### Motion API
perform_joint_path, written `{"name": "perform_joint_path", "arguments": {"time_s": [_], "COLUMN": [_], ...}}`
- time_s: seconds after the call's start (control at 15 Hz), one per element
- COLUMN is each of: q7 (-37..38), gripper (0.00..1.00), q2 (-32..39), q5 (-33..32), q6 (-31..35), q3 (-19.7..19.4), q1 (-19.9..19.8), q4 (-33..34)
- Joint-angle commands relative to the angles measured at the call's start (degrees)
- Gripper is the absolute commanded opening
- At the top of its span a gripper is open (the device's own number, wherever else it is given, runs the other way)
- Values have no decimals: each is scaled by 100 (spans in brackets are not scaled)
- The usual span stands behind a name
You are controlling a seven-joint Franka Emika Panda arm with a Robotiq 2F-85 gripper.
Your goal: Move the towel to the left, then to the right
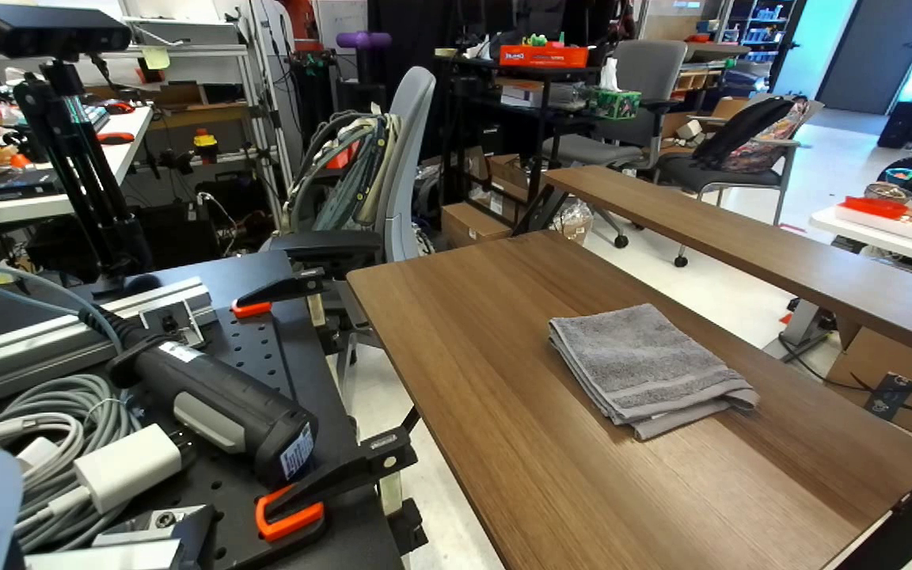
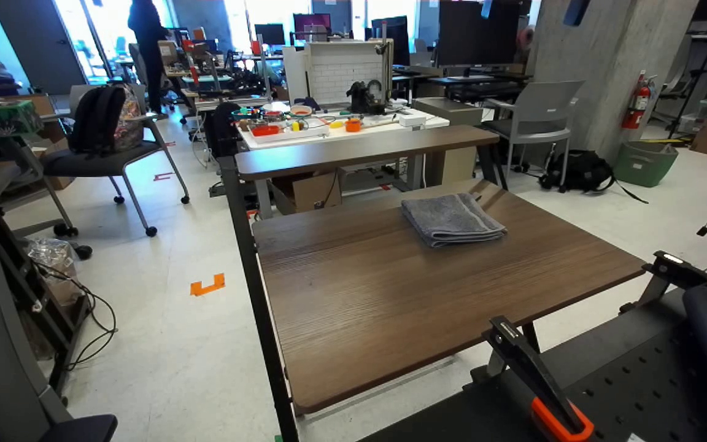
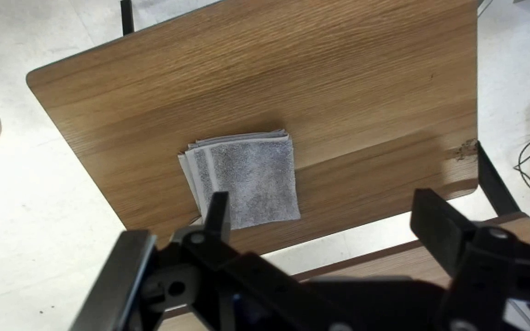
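Observation:
A grey folded towel [image 1: 646, 364] lies flat on the brown wooden table [image 1: 456, 317]. It also shows in an exterior view [image 2: 452, 220], near the table's edge on the side of the raised wooden shelf. In the wrist view the towel [image 3: 256, 179] is seen from above, left of the middle. My gripper [image 3: 324, 197] is open with nothing between its fingers. It is above the table, apart from the towel; its left finger covers a lower part of the towel in the picture. The gripper does not show in either exterior view.
A raised wooden shelf [image 1: 741, 229] runs along one long side of the table. A black perforated bench with orange-tipped clamps [image 1: 290, 514], a black handheld tool [image 1: 218, 404] and coiled cables [image 1: 68, 443] stands along the opposite side. A black post [image 2: 255, 294] stands at one table end.

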Motion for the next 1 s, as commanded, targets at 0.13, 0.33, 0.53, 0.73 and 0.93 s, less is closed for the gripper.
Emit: {"name": "perform_joint_path", "arguments": {"time_s": [0.13, 0.33, 0.53, 0.73, 0.93], "q7": [81, 48, -75, -353, -461], "gripper": [100, 100, 100, 100, 100], "q2": [1963, 2894, 3735, 4492, 5156], "q5": [-484, -430, -230, 49, 204], "q6": [851, 921, 872, 902, 938], "q3": [-508, -848, -998, -889, -870], "q1": [-143, -61, -24, -98, -96], "q4": [1128, 1830, 2540, 3141, 3642]}}
